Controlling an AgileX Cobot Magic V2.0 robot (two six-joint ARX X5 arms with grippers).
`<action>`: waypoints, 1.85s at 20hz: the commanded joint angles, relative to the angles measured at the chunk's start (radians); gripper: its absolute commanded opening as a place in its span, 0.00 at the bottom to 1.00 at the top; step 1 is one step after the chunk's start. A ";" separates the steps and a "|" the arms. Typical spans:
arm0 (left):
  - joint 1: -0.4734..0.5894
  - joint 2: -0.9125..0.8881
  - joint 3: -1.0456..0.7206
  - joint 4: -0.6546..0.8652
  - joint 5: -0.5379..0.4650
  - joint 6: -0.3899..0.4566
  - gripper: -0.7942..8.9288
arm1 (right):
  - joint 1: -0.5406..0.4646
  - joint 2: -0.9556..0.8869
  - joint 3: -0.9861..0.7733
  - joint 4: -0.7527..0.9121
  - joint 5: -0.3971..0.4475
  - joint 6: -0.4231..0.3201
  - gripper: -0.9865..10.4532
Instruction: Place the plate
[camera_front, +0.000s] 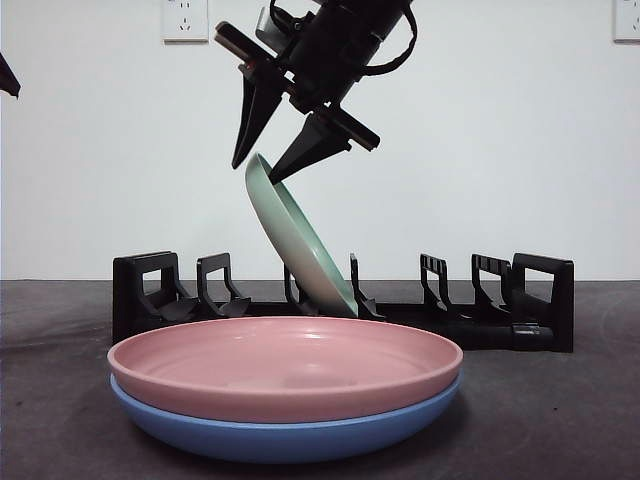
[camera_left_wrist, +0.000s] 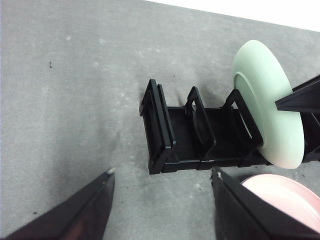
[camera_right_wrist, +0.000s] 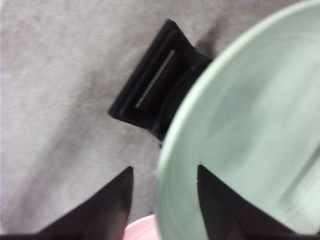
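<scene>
- Left gripper (camera_left_wrist: 162, 205): parked high at the left edge of the scene, jaws spread with nothing between them, over bare table (camera_left_wrist: 75, 100) near the left end of the rack (camera_front: 140, 300).
- Rack: black, slotted, running left to right across the far part of the table; end loops and dividers visible on both ends.
- Pink plate (camera_front: 285, 365) stacked on blue plate (camera_front: 285, 432), near side, in front of the rack, untouched.
- Green plate (camera_front: 300, 245): tilted, top rim leaning left, lower edge down in a middle slot of the rack, between dividers.
- Right gripper (camera_front: 277, 170): above the plate's top rim, jaws parted and straddling the rim; closing on it, contact uncertain in the blurred wrist view.
- Judged step: grasp and lift. Best done by closing the jaws firmly on the rim, then lifting the plate out of its slot.
- Surface: dark grey, matte, speckled table. Room: plain white wall, wall sockets (camera_front: 186, 18) high up.
</scene>
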 joint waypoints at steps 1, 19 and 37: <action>0.002 0.005 0.017 0.011 -0.005 0.013 0.40 | 0.016 0.014 0.027 0.006 0.007 0.002 0.13; 0.002 0.005 0.017 0.012 -0.005 0.013 0.40 | 0.022 -0.198 0.031 -0.021 -0.031 -0.060 0.10; 0.002 0.005 0.017 0.012 -0.005 0.013 0.40 | 0.282 -0.481 -0.306 0.069 0.374 -0.320 0.10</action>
